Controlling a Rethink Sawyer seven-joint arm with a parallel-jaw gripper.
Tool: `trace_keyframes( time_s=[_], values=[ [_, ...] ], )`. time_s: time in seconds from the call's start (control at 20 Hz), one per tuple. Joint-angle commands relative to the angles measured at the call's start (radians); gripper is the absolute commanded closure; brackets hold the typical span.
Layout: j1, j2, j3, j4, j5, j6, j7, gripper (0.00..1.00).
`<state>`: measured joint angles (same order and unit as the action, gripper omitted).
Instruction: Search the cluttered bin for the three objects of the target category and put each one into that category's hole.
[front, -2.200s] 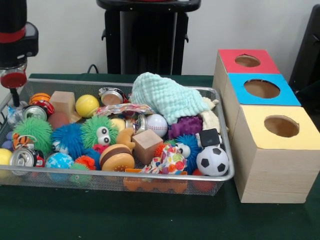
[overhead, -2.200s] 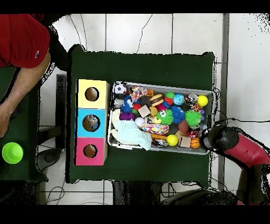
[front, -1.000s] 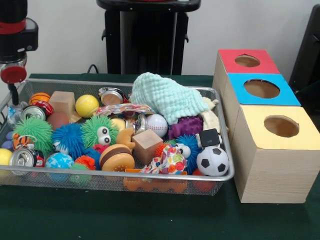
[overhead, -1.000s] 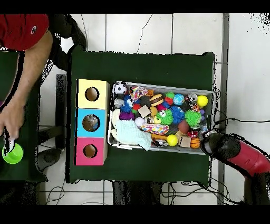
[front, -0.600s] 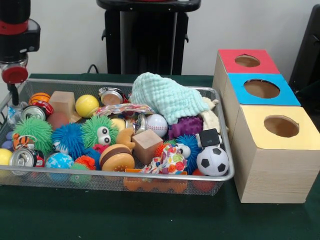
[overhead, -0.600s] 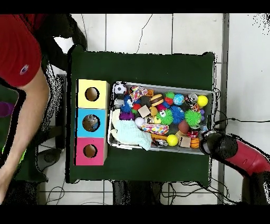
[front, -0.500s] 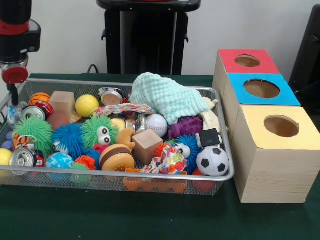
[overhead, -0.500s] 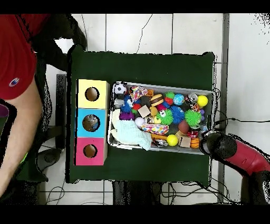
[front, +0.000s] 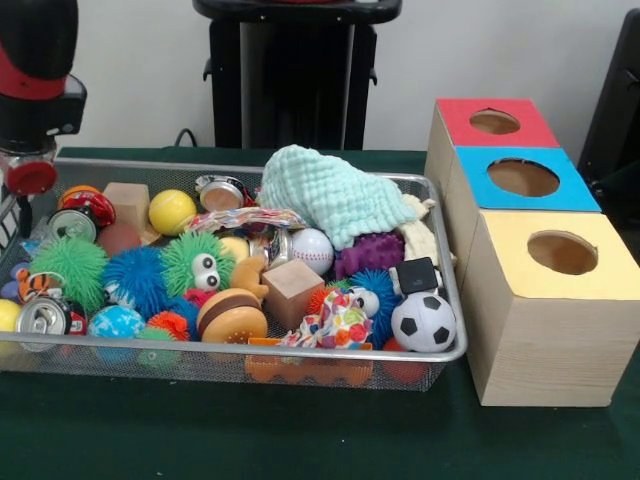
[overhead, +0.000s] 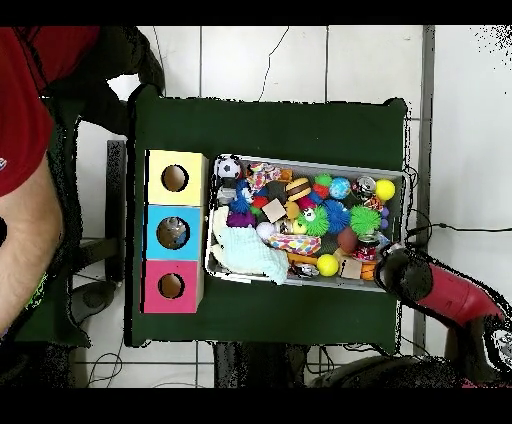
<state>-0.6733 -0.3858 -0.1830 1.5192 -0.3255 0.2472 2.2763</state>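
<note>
Gripper (front: 22, 185) is hung at the bin's (front: 440, 250) end farthest from the boxes (front: 545, 290); its fingers' state cannot be told. Target category is unknown, so candidates presumably lie in the clutter on its box-ward side.

We see even, soft light from above in both views. The shadows under the bin (front: 300, 352) on the dark green surface (front: 300, 440) are weak. The cans show small glare. The front view is slightly soft.
</note>
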Motion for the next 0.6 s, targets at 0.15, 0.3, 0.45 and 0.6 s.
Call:
trace_keyframes(
  time_s=[0.15,0.3,0.45,0.6],
  values=[
    [-0.056,0.459,0.036,-0.196,-0.041,-0.436,0.103,0.00],
    [-0.051,0.483,0.028,-0.220,-0.042,-0.452,0.099,0.00],
    [-0.067,0.493,0.047,-0.231,-0.057,-0.462,0.090,0.00],
    [-0.056,0.499,0.035,-0.239,-0.058,-0.453,0.092,0.00]
  ],
)
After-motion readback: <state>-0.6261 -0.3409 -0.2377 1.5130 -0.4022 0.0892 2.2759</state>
